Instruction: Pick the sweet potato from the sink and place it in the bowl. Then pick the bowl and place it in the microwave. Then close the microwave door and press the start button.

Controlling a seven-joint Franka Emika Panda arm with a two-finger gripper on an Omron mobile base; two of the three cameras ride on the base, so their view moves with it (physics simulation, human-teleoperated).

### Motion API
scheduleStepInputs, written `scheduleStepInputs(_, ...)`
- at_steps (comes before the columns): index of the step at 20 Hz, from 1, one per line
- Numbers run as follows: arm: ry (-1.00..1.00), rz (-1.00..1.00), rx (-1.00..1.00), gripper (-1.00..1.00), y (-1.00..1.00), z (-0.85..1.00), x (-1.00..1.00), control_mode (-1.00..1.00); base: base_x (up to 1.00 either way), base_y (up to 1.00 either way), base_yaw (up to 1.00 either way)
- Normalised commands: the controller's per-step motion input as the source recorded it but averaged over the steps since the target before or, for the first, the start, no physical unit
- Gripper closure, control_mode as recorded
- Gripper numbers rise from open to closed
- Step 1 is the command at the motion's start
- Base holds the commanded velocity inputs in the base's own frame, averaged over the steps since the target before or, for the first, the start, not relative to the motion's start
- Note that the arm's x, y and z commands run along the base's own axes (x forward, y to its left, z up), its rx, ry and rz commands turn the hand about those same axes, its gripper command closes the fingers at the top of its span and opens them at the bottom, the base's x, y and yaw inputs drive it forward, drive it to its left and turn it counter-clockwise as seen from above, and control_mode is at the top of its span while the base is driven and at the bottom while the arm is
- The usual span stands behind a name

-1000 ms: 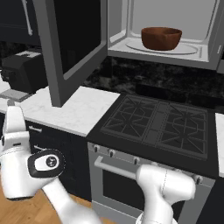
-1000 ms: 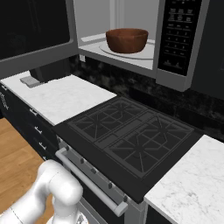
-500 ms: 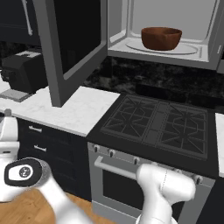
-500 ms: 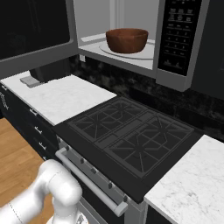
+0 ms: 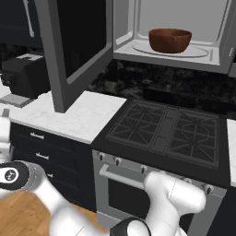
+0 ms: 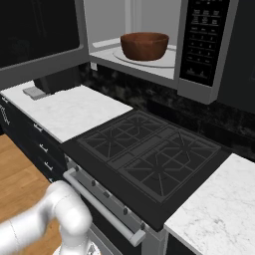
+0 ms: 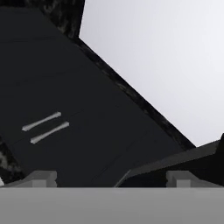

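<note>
The reddish-brown bowl (image 5: 170, 40) (image 6: 144, 45) stands on the round turntable inside the microwave (image 5: 184, 57) (image 6: 149, 67). The microwave door (image 5: 78, 50) (image 6: 35, 30) is swung wide open to the left. The bowl's rim hides its inside, so the sweet potato is hidden. The sink is out of view. My arm's wrist (image 5: 11, 175) sits low at the left, well below and left of the door. In the hand view my gripper (image 7: 111, 178) is open with nothing between its fingertips (image 7: 43, 177), and it faces dark cabinet fronts.
The microwave's control panel (image 6: 204, 40) is on its right side. A black stove (image 5: 168, 133) (image 6: 149, 159) lies under the microwave, with white counter (image 5: 73, 115) (image 6: 74, 109) to its left. A dark appliance (image 5: 25, 76) stands at the far left. Two grey cabinet handles (image 7: 46, 127) show ahead of the hand.
My wrist has swung further left and lower in the left base view. The bowl, microwave and door have not moved, and the gripper stays open.
</note>
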Motion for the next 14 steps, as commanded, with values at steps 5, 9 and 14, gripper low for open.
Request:
scheduleStepInputs(5,0.11,-0.22,0.0,-1.0,0.0,0.03,0.35,-1.0,0.0,0.0,0.0)
scheduleStepInputs(9,0.09,-0.11,0.0,-1.0,0.0,0.11,0.27,-1.0,0.0,0.0,0.0)
scheduleStepInputs(14,0.01,-0.04,0.0,-1.0,-0.2,0.23,0.12,-1.0,0.0,0.0,0.0)
